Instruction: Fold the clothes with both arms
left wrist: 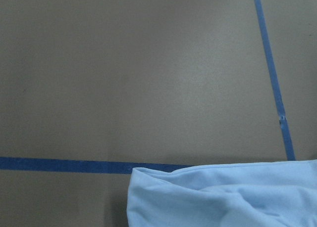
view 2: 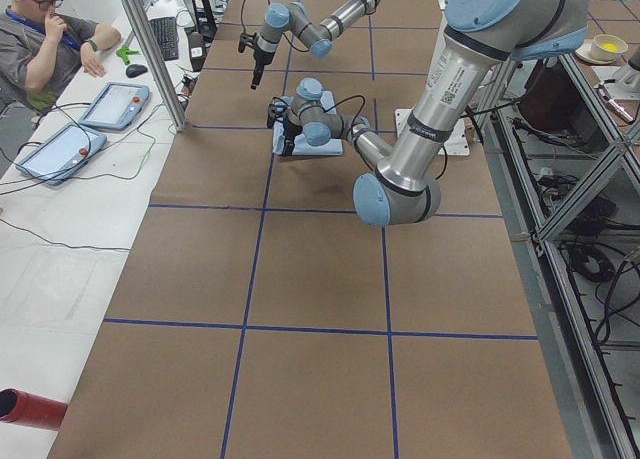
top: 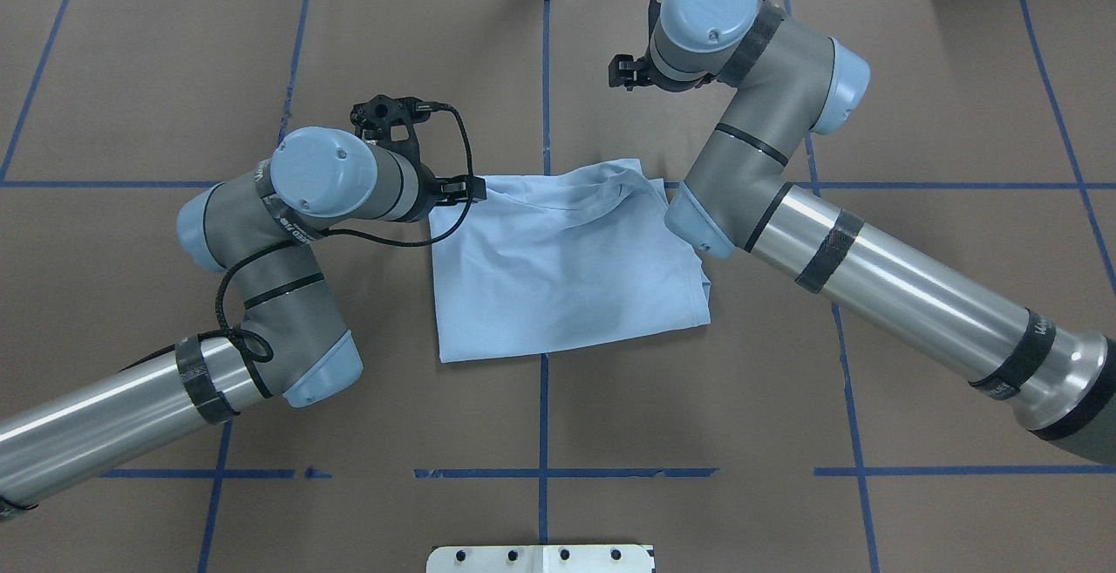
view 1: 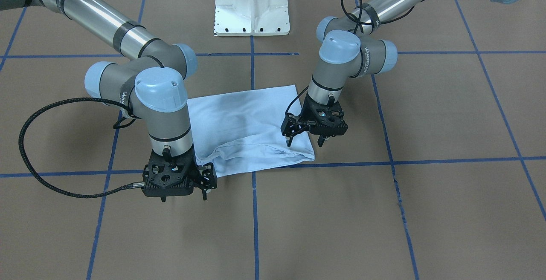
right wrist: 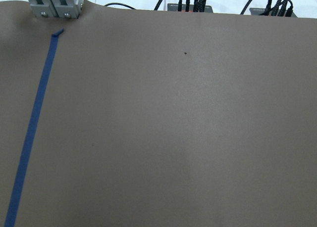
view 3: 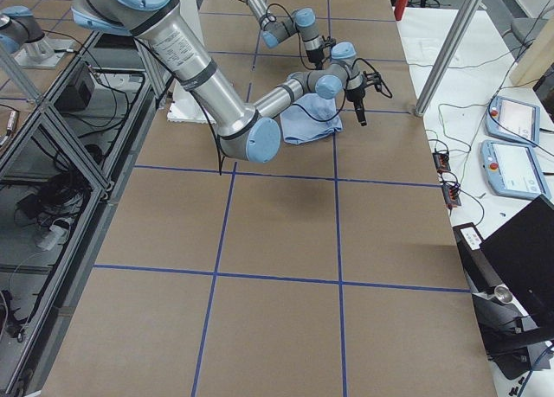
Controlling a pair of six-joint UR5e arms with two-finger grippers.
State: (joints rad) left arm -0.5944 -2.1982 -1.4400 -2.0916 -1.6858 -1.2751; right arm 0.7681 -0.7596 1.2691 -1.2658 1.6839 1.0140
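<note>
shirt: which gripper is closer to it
Left. The left gripper hangs over a corner of the shirt; the right gripper is off the shirt, past its edge.

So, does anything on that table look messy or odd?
The T-shirt is folded untidily: along its edge farthest from the white pedestal a flap is bunched into a ridge instead of lying flat, and the whole piece sits crooked to the blue tape lines.

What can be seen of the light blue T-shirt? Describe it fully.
The T-shirt is soft, light blue fabric, folded into a rough rectangle with mild wrinkles and one rumpled edge. It lies flat on the brown table, across a blue tape line. The open left gripper stands over one corner; contact cannot be told.
</note>
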